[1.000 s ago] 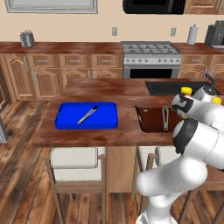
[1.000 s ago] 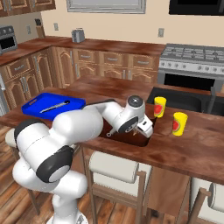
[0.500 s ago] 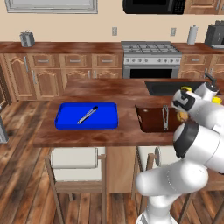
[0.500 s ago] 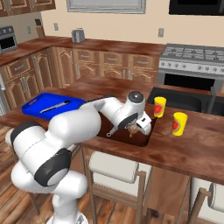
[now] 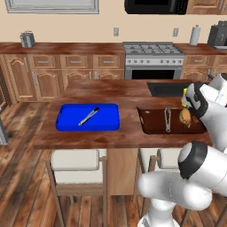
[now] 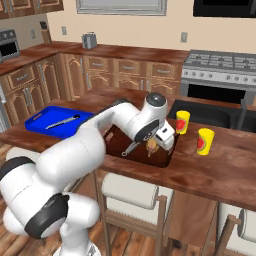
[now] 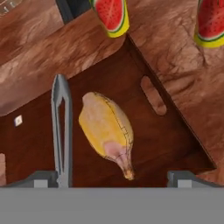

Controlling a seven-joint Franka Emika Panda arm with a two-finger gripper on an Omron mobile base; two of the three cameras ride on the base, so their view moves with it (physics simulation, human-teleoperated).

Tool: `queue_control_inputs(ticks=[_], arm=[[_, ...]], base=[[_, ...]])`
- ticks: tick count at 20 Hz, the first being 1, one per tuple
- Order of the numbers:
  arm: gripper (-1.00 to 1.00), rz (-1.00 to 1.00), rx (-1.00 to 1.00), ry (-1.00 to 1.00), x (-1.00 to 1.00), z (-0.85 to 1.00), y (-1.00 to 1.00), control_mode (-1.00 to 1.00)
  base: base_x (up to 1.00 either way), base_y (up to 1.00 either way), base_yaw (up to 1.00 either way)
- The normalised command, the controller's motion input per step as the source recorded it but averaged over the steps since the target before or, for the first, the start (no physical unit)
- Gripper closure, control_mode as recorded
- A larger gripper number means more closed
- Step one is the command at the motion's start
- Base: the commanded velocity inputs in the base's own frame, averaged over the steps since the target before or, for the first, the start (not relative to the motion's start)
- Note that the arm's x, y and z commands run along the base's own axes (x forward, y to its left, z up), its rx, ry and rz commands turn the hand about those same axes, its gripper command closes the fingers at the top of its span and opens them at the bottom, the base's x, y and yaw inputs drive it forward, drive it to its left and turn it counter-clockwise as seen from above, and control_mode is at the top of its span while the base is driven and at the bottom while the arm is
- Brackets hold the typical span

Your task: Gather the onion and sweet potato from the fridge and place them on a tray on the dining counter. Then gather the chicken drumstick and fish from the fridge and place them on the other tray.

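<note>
A yellow chicken drumstick [image 7: 107, 131] [image 6: 151, 145] [image 5: 185, 117] lies loose in a dark brown tray [image 7: 162, 144] [image 6: 116, 141] [image 5: 153, 122] on the dining counter [image 5: 106, 91] [image 6: 220, 170]. My gripper [image 7: 113, 177] [image 6: 160, 141] [image 5: 189, 109] hovers just above it, open, its fingers on either side of the drumstick and not touching it. Grey tongs [image 7: 56, 127] [image 5: 167, 119] rest beside the drumstick in the same tray. To the left, the blue tray [image 5: 71, 122] [image 6: 42, 122] holds a grey utensil [image 5: 88, 116] [image 6: 62, 122]. The onion, sweet potato, fish and fridge are out of view.
Two yellow cups with watermelon prints [image 6: 182, 121] [image 6: 205, 141] [image 7: 111, 15] stand just past the brown tray's far end. A dark sink [image 5: 166, 88] [image 6: 220, 117] is set into the counter behind them. Stools [image 5: 75, 162] [image 6: 130, 192] line the near side.
The jaws have spread a little wider and the hand has risen slightly off the drumstick, which stays lying in the brown tray.
</note>
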Motion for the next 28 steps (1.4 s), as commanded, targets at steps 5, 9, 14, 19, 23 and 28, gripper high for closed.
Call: queue_control_inputs(ticks=[5, 9, 14, 19, 23, 28], arm=[[-1.0, 0.0, 0.0, 0.05, -0.83, 0.22, 0.42, -1.0], [-1.0, 0.0, -0.06, 0.01, -0.75, 0.09, 0.69, -1.0], [-1.0, 0.0, -0.12, 0.0, -0.68, 0.07, 0.73, -1.0], [-1.0, 0.01, -0.14, 0.0, -0.48, 0.0, 0.69, -1.0], [-1.0, 0.06, -0.1, 0.0, -0.07, 0.0, 0.61, -1.0], [-1.0, 0.12, -0.04, 0.05, 0.0, 0.0, 0.3, -1.0]], base=[[0.0, 0.0, 0.0], [0.0, 0.0, 0.0], [0.0, 0.0, 0.0], [0.0, 0.0, 0.0], [0.0, 0.0, 0.0], [0.0, 0.0, 0.0]])
